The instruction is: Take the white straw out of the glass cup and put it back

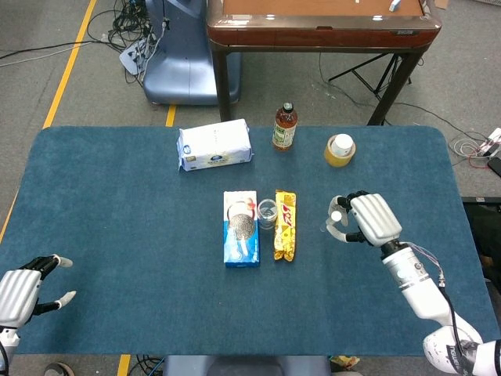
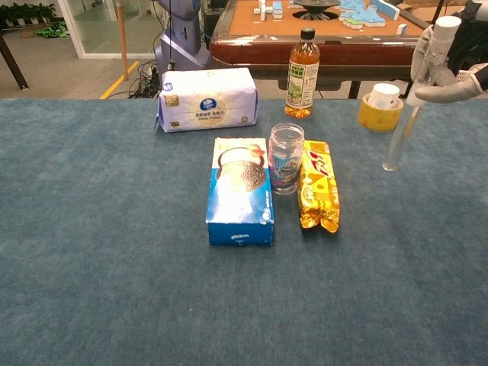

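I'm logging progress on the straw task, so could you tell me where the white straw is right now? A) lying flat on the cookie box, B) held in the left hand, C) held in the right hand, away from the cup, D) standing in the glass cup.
C: the right hand grips the white straw above the table, off to the side of the empty glass cup.

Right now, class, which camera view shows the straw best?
The chest view: the straw hangs nearly upright along its length, held at the top by the right robot hand, to the right of the glass cup. The head view looks down on it, so only its top end shows among the fingers.
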Motion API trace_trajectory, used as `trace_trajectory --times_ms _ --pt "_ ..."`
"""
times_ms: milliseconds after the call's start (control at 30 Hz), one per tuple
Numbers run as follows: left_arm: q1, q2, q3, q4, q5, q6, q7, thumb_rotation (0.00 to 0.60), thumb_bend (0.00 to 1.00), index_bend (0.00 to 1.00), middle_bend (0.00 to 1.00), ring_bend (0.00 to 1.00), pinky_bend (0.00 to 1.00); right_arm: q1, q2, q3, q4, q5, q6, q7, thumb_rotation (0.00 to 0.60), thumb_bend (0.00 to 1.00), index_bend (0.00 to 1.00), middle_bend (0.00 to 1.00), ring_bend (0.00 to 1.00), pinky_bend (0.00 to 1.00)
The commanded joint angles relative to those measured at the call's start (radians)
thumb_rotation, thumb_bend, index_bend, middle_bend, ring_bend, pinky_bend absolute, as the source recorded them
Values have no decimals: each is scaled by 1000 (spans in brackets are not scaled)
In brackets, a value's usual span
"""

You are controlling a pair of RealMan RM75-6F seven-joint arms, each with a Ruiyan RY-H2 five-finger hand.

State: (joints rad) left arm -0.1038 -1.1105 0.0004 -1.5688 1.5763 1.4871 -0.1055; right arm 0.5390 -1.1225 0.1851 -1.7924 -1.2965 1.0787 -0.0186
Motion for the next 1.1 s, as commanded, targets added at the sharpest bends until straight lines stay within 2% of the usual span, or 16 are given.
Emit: trace_trajectory --times_ms 33,333,667,833,1100 --pt "0 1 0 0 0 1 -2 600 159 395 410 354 522 3 -30 13 4 0 8 59 600 569 749 701 499 398" --pt "2 3 0 1 1 4 -10 600 159 395 410 354 522 43 -116 74 57 -18 34 138 600 569 749 701 499 398" --pt "7 10 -3 1 0 16 -25 600 159 395 410 354 521 106 -178 143 61 46 23 116 600 570 749 701 499 398" --pt "8 11 -2 0 5 21 -27 600 159 395 410 354 522 135 -221 164 87 67 21 113 600 570 749 701 499 398" --pt "14 18 -4 -1 6 34 -41 600 159 395 410 353 522 172 -287 170 150 95 2 111 600 570 749 701 499 398"
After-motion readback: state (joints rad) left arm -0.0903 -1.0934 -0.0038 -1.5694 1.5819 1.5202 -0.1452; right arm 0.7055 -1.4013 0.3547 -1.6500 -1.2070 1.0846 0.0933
